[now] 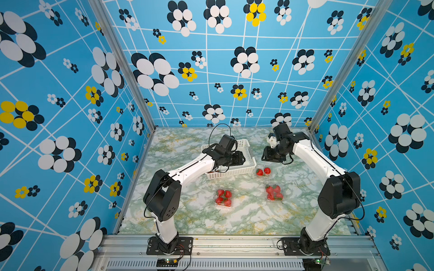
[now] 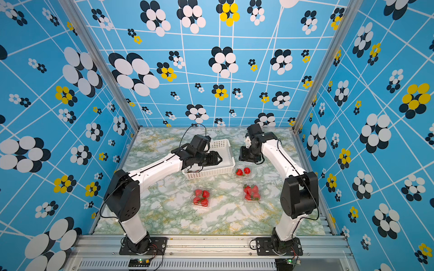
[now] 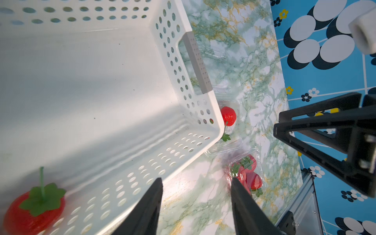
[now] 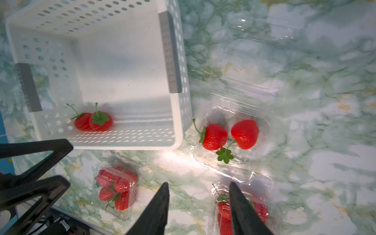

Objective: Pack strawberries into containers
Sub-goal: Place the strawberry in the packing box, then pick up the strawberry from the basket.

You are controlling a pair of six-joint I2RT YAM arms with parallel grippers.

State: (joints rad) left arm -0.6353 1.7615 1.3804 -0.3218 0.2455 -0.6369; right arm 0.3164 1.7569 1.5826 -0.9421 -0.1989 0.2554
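Two strawberries (image 4: 93,122) lie in a corner of the white perforated basket (image 4: 179,114); one strawberry (image 3: 34,209) shows close in the left wrist view. An open clear container (image 1: 263,174) beside the basket holds two strawberries (image 4: 230,134). Two more containers (image 1: 224,197) (image 1: 274,192) sit nearer the front, lids shut over several berries each. My left gripper (image 1: 242,159) hangs over the basket's right end, open and empty (image 3: 196,181). My right gripper (image 1: 272,156) hovers just behind the open container, open with nothing between its fingers (image 4: 198,185).
The basket (image 1: 244,170) stands at the back middle of the marble tabletop (image 1: 187,218). Patterned blue walls close in the left, back and right. An aluminium rail (image 1: 234,244) with both arm bases runs along the front edge.
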